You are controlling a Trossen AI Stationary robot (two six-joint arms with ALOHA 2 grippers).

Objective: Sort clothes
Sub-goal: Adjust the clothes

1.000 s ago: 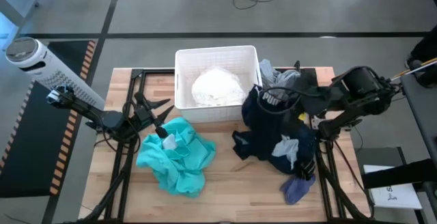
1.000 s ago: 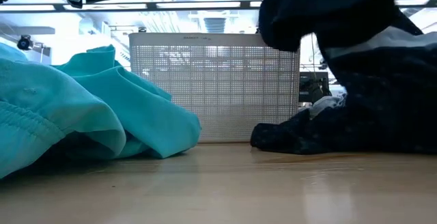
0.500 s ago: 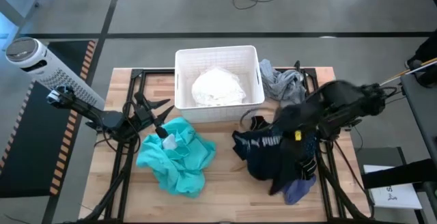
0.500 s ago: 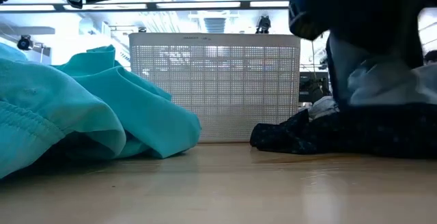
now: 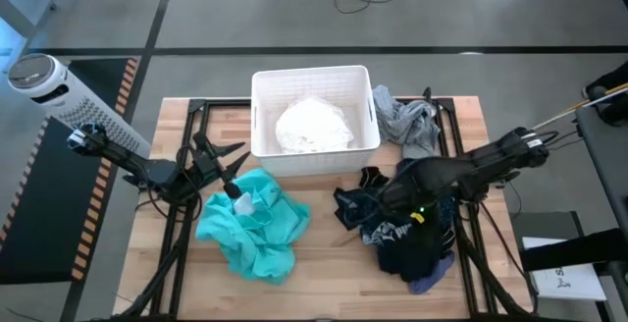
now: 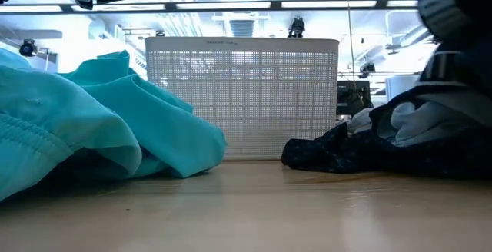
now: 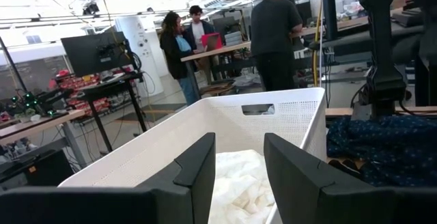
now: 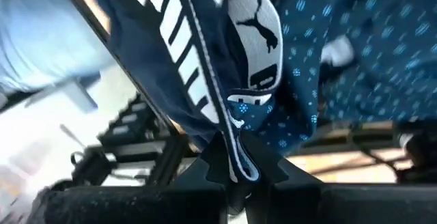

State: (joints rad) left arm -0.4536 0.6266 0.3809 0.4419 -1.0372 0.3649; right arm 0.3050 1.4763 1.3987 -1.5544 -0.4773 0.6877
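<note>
My right gripper (image 5: 391,202) is low over the table's right half, shut on the navy-black garment with white lettering (image 5: 397,236). That garment lies on a dark dotted heap (image 6: 346,148). My left gripper (image 5: 234,170) is open and empty, above the teal garment (image 5: 255,219), which lies crumpled on the table's left half. The white garment (image 5: 312,126) lies in the white bin (image 5: 263,96). A grey garment (image 5: 407,116) lies to the right of the bin. The lavender piece (image 5: 427,275) sticks out from under the dark heap near the table's front edge. My right gripper pinches a folded, hemmed edge of the navy-black garment (image 8: 235,142) between its two fingers, right by the white lettering (image 8: 181,33). The fingers come slanting down from the table's right side. The garment hangs slack from them, most of it on the dark heap.
The white bin stands at the table's far middle, its perforated wall (image 6: 242,98) behind both heaps. Black frame bars (image 5: 186,234) run along the table's left and right sides. Bare wood (image 5: 334,263) shows between the teal garment and the dark heap. People stand in the room beyond (image 7: 273,33).
My right gripper has carried the navy-black garment away from the bin, toward the table's near edge, and down. The garment hung high beside the bin. It has now sunk onto the dark heap and bunched up there. My left arm has kept still.
</note>
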